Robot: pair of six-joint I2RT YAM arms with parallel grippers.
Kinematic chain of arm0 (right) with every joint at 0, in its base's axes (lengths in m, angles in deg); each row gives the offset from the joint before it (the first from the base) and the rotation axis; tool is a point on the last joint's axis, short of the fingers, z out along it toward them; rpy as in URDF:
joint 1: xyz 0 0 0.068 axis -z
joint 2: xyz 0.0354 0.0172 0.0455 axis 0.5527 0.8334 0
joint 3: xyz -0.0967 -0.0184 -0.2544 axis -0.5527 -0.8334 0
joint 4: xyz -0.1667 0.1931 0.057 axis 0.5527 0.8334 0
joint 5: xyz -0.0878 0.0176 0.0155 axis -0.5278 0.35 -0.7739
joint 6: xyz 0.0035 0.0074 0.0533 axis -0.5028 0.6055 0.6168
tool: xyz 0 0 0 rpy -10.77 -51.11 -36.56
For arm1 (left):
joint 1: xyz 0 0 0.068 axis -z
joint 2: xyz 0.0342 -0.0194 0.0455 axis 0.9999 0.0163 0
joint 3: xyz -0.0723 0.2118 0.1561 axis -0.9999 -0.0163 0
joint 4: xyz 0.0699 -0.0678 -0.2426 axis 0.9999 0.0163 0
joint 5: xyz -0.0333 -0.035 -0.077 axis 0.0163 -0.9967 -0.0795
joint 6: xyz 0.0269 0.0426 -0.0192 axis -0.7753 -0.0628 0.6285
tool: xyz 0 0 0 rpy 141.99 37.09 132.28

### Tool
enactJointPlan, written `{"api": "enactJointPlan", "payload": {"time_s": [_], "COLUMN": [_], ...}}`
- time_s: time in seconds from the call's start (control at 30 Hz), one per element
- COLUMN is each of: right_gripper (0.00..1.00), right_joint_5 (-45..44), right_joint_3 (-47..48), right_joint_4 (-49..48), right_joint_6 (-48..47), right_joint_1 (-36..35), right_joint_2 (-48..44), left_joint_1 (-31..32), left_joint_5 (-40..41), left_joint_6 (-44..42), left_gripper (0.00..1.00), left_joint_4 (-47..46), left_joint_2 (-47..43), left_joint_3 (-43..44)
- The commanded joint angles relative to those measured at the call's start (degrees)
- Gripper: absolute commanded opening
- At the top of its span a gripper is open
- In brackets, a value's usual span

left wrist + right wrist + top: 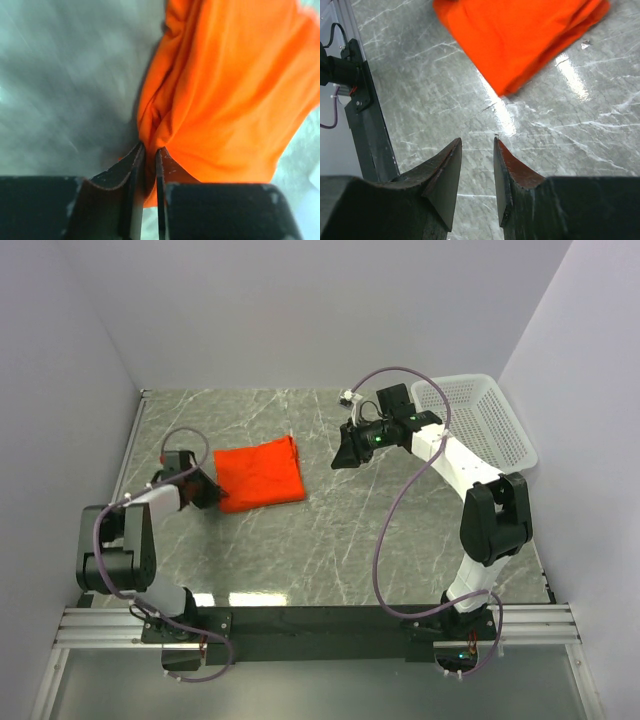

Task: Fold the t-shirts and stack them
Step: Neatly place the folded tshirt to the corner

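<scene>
The left gripper is pinched narrowly on an edge of the t-shirt, probably so the folded cloth can be lifted. The right gripper is held half-apart and empty over the table, near the shirt.

Tabletop was grey-green marble-look w/ white veins, glossy. Bright glare streaks showed on it in right wrist view, plus a lit patch near front edge in top view. Plain pale walls on 3 sides: back wall, left wall, right wall. Aluminium rail ran along near edge. White mesh basket sat at far-right corner, by right wall.
</scene>
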Motion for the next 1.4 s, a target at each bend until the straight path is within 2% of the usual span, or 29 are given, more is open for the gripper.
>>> {"api": "enactJointPlan", "payload": {"time_s": [0.0, 0.03, 0.13, 0.17, 0.27, 0.6, 0.83, 0.93, 1.03, 1.07, 1.23, 1.37], "right_gripper": [0.39, 0.39, 0.39, 0.39, 0.39, 0.39, 0.39, 0.39, 0.39, 0.39, 0.39, 0.39], "right_joint_5": [1.9, 2.1, 2.3, 2.6, 3.0, 4.0, 3.3, 2.7, 2.3, 2.2, 1.8, 1.8], "right_joint_3": [-0.4, -0.3, -0.3, -0.4, -0.3, 0.3, 1.0, 1.0, 1.0, 1.0, 0.7, 0.4], "right_joint_4": [-1.5, -1.4, -1.3, -1.3, -1.3, -0.3, 0.5, 0.8, 0.8, 0.7, 0.7, 0.4], "right_joint_6": [0.3, 0.3, 0.3, 0.2, 0.3, -0.1, -0.8, -1.1, -1.3, -1.4, -1.4, -1.2], "right_joint_1": [0.4, 0.4, 0.6, 0.6, 0.7, 1.2, 1.4, 1.3, 1.3, 1.4, 1.4, 1.4], "right_joint_2": [-1.5, -1.4, -1.5, -1.7, -1.7, -0.6, 0.9, 1.1, 1.1, 1.2, 0.5, -0.1], "left_joint_1": [-5.3, -6.1, -8.0, -9.0, -11.9, -20.7, -22.3, -22.3, -22.3, -22.2, -21.5, -17.8], "left_joint_5": [-1.4, -1.5, 1.2, 2.1, 5.0, 8.7, 10.5, 12.1, 9.2, 8.3, 3.6, 2.1], "left_joint_6": [-12.5, -14.7, -22.8, -25.9, -29.3, -32.3, -32.9, -32.2, -32.1, -31.7, -29.5, -28.0], "left_gripper": [0.15, 0.16, 0.15, 0.13, 0.13, 0.13, 0.16, 0.21, 0.44, 0.55, 0.57, 0.51], "left_joint_4": [3.8, 5.2, 13.7, 18.1, 21.2, 26.9, 31.1, 29.9, 24.2, 23.0, 17.3, 15.0], "left_joint_2": [3.9, 5.3, 13.3, 17.5, 23.4, 36.4, 41.6, 39.1, 31.7, 28.0, 20.0, 16.2], "left_joint_3": [8.3, 10.6, 25.1, 27.9, 35.0, 50.7, 61.8, 61.1, 56.2, 55.0, 49.1, 46.2]}}
